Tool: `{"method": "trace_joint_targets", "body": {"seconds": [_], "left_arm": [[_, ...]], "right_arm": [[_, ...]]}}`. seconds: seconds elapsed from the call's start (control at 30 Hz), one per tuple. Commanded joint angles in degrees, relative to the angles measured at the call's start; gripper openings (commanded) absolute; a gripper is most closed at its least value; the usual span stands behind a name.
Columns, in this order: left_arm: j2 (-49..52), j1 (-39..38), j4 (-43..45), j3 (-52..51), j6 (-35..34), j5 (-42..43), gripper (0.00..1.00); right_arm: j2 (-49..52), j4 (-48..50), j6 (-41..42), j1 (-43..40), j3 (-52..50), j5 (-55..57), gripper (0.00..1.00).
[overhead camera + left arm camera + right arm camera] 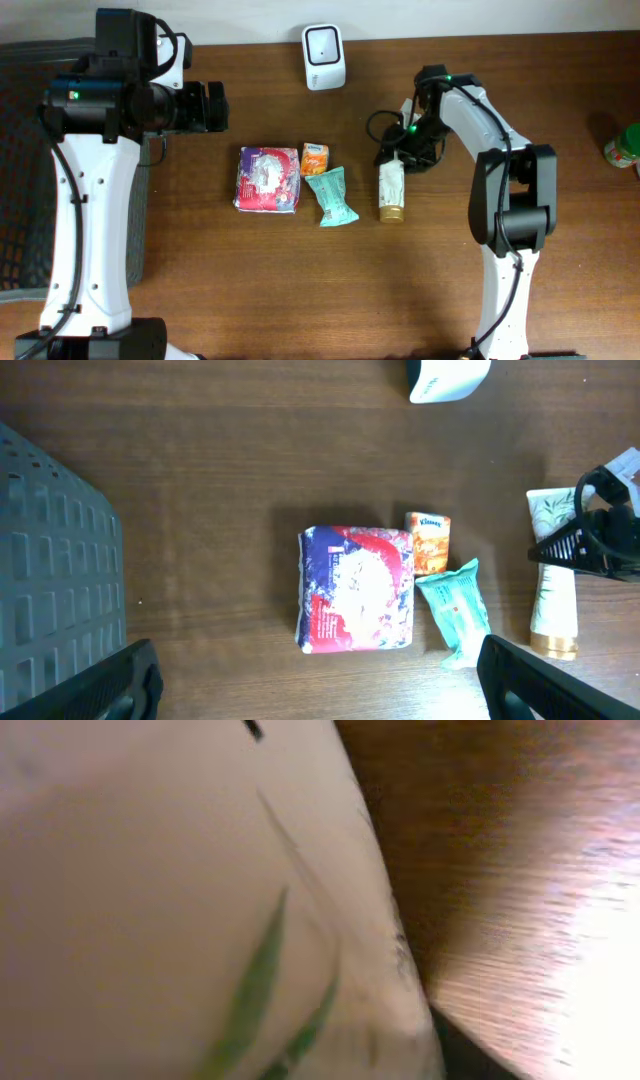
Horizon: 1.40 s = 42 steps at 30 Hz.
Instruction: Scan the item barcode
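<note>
Step in hand: setting-down of the item, judged not yet complete.

Near strip of the bench [250, 270]: bare wood between the two arm columns, good room for a swing.

Mid-bench, a row of four things. From the left side: red-and-blue packet [267, 179], orange tissue pack [314, 159] touching its far right corner, teal packet [331, 196] just beside, then the tube [391, 188], white, lying flat with its gold cap toward the near edge. The tube lies apart from the teal packet, with only a narrow gap.

Right hand [398, 156]: down at the tube's far end, jaws either side of it. The wrist view is filled by the tube's wall. Clamped or only straddling: cannot tell.

Left hand [215, 106]: toward the far left corner, above the bench, fingers wide apart, empty. Grey crate [50, 560] off the left edge.

Far edge, centre: scanner [324, 57], upright, window facing the near side. Green container [622, 146] at the right edge, well apart.

Next move, as judged: rest the tube beside the teal packet, open the jaws, draw back. Barcode position is not visible.
</note>
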Motion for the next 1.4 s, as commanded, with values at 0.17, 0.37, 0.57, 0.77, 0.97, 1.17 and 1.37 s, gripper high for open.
{"method": "trace_joint_targets", "body": {"seconds": [0.17, 0.37, 0.57, 0.77, 0.97, 1.17, 1.37], "left_arm": [[-0.9, 0.15, 0.07, 0.07, 0.52, 0.59, 0.99], [-0.9, 0.15, 0.09, 0.07, 0.52, 0.59, 0.99], [-0.9, 0.15, 0.09, 0.07, 0.52, 0.61, 0.99], [-0.9, 0.15, 0.09, 0.07, 0.52, 0.59, 0.99], [-0.9, 0.15, 0.09, 0.07, 0.52, 0.61, 0.99], [-0.9, 0.15, 0.09, 0.07, 0.52, 0.61, 0.99], [-0.9, 0.15, 0.09, 0.07, 0.52, 0.61, 0.99]], "right_arm": [[-2.08, 1.16, 6.75, 2.97, 1.62, 4.17, 0.16], [-2.58, -8.09, 13.9, 5.31, 12.63, 24.96, 0.04], [-1.68, -9.33, 22.97, 13.97, 13.05, 48.5, 0.05], [0.76, -6.84, 24.63, 24.39, 13.0, 55.95, 0.86], [0.33, -12.13, 24.59, 23.8, 20.31, 52.74, 0.99], [0.33, -25.77, 16.68, 11.96, 36.52, 41.88, 0.99], [0.61, -32.5, 13.22, -1.42, 37.29, 38.01, 0.99]]}}
